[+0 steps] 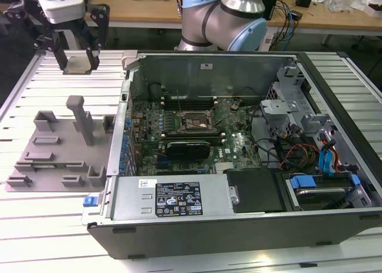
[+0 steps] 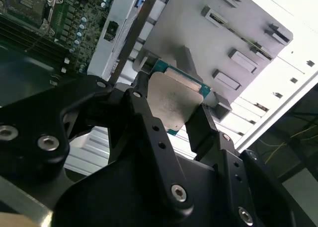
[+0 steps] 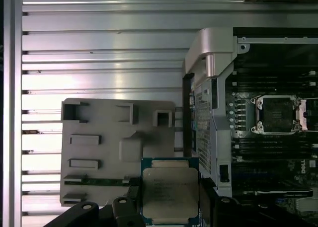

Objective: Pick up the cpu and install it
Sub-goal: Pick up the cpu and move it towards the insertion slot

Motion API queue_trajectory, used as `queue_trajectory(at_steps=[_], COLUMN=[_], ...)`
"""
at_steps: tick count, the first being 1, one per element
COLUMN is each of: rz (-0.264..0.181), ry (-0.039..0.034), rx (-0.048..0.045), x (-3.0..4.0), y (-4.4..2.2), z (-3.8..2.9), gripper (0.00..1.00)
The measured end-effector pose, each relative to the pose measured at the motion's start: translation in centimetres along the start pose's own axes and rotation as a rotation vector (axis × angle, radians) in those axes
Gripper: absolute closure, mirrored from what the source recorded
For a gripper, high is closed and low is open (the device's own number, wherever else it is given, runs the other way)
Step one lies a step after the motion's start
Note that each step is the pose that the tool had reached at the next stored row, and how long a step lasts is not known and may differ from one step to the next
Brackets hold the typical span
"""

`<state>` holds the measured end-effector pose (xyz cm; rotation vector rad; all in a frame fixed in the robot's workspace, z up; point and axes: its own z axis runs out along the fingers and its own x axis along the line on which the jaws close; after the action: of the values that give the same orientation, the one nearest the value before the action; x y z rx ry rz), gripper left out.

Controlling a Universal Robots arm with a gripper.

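Open air is seen around the raised gripper (image 1: 76,64); the case wall (image 1: 123,132) is set between the grey fixture (image 1: 59,150) and the uncovered socket (image 1: 194,122).

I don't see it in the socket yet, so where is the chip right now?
The chip is clamped in the pincer, raised near the grey fixture, to the exterior view's left of the computer case.

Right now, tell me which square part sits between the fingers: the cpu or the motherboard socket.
The cpu: its pale metal top sits clamped between the fingers. The dark, metal-framed socket lies apart, inside the case.
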<state>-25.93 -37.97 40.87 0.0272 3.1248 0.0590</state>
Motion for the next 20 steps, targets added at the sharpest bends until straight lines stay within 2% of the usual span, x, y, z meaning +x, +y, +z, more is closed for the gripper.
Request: queue_trajectory(at_steps=[5,7,9,20], rz=[0.0,0.0,0.0,0.0], ry=[-0.0001,0.0,0.0,0.0], rx=[-0.0001,0.0,0.0,0.0], x=[-0.96,-2.05,-2.77,-5.09], y=[0.02,0.04,0.05,0.09], z=[0.02,0.03,0.04,0.08], gripper=[0.45,0.45,0.45,0.45])
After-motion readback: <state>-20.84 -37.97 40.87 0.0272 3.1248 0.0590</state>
